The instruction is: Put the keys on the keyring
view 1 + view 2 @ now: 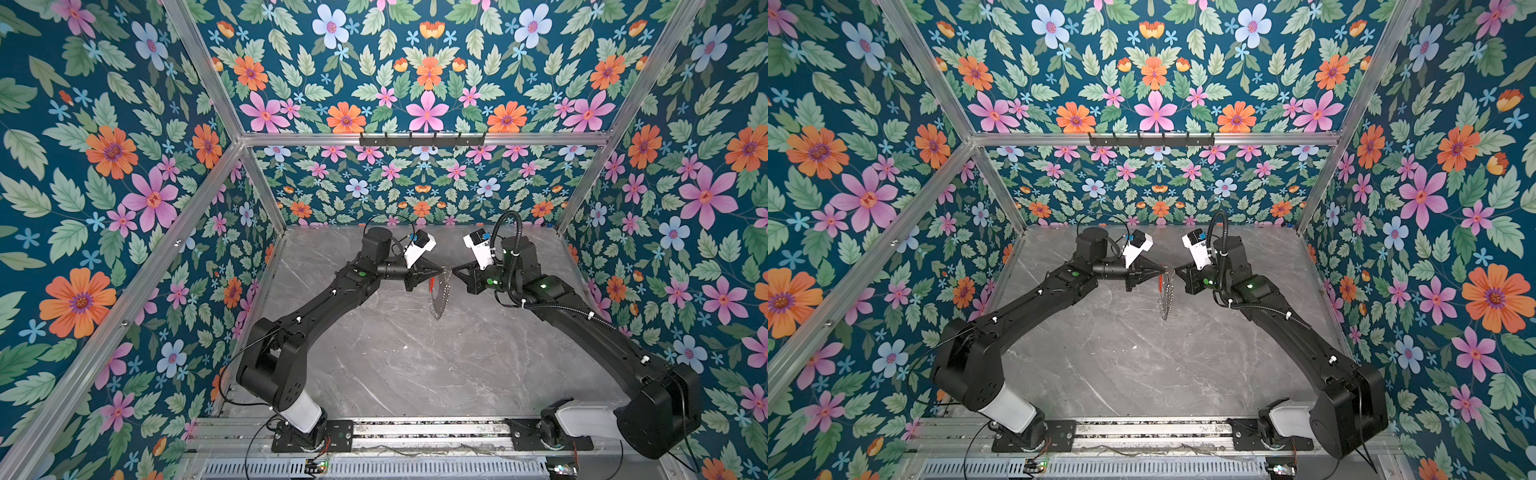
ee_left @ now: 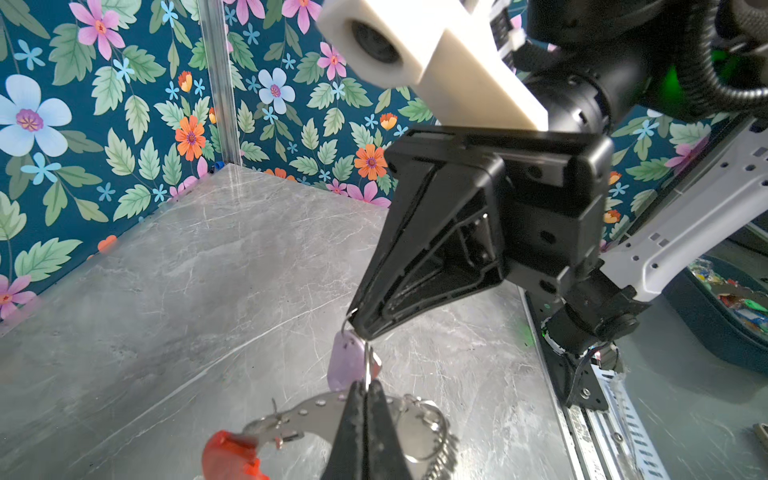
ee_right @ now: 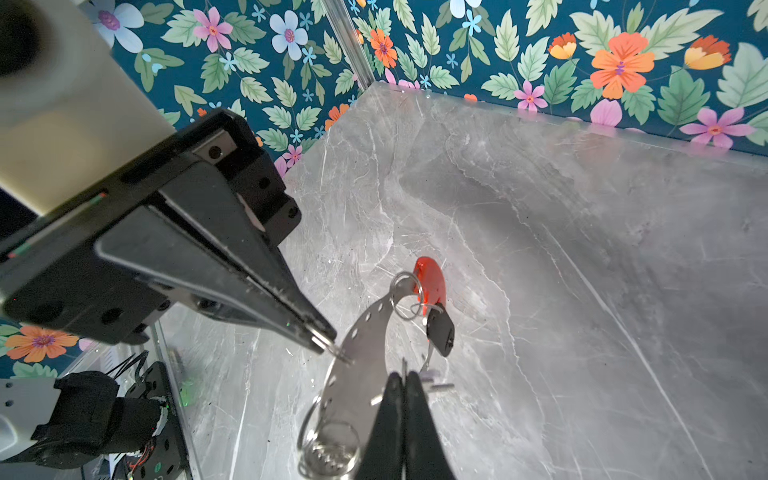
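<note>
Left wrist view: left hand (image 2: 365, 390) pinches the floppy-looking keyring (image 2: 316, 409), right hand (image 2: 357, 328) pinches the small, light-looking keys (image 2: 347, 361) at their top.

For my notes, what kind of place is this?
Likely a robot lab test booth: aluminium frame with floral printed walls, a grey marble-look tabletop, and two arms bolted to a front rail.
</note>
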{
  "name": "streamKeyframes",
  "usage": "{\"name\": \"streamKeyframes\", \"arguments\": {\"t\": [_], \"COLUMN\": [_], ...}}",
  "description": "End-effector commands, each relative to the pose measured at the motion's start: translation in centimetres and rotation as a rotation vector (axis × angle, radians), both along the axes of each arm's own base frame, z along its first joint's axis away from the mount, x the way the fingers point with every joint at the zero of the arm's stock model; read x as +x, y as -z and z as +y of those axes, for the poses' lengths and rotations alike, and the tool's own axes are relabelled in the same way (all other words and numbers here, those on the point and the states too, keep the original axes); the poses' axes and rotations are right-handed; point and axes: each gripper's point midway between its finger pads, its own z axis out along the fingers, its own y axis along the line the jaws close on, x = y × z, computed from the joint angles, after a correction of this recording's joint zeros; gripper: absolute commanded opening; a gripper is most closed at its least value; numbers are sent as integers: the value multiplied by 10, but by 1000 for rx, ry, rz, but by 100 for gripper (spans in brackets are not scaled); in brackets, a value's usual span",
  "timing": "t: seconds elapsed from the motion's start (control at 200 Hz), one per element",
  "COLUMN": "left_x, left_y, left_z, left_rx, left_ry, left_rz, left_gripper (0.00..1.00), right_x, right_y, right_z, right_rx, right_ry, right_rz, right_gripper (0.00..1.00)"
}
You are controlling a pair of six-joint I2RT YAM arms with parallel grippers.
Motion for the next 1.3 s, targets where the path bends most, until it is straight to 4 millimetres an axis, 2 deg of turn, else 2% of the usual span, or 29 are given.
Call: {"name": "streamKeyframes", "arguments": {"t": [0.0,0.265,0.475,0.856,1.296], "left_x": [3,12,9,6,7], "left_y": [-20,-15,-13,-16,-18], "left_z": [-1,-4,-9,-9,-11], "left_rx": [-65,-64,-61,-56,-52], "left_ry": [-5,-42,-24,-18,-12], "left_rz": [-52,11,22,12,10], "left_gripper": [0,0,0,0,0], "right_x": [-2,-23,-24,-10,-4], "right_y": [-9,-34,-41,-31,-27], "right_z": [-1,6,10,17,10], "right_rx": [19,130,133,46,5], "right_ry": [3,-101,-131,-117,-66], "right_rz": [-21,-90,-92,-62,-79], "right_gripper": [0,0,0,0,0]}}
